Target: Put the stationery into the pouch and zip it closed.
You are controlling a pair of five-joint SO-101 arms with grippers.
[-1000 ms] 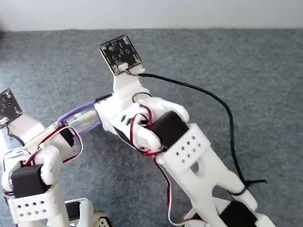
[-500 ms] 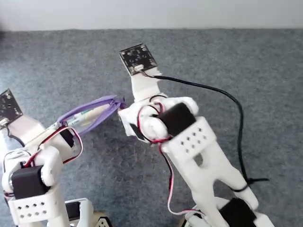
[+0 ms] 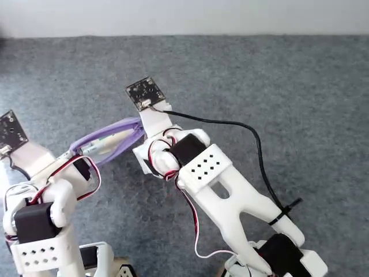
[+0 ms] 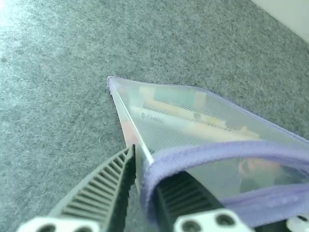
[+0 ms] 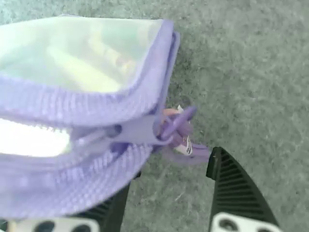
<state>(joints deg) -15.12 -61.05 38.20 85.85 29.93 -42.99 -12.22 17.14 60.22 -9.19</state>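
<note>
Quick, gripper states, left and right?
Left gripper: closed on the pouch edge.
Right gripper: open at the zipper pull, not gripping it.

Pouch point(image 3: 106, 140) end beneath right arm point(image 3: 222, 187)

The pouch point(image 3: 109, 139) is stretching between the two grippers, over the table point(image 3: 288, 86). One end is sitting pinched between the fingers of the left gripper point(image 4: 137, 157). At the far end, the zipper pull point(image 5: 173, 124) is hanging just ahead of the right gripper point(image 5: 171, 168), between its spread jaws. Stationery point(image 4: 193, 112) is lying inside the pouch.
</note>
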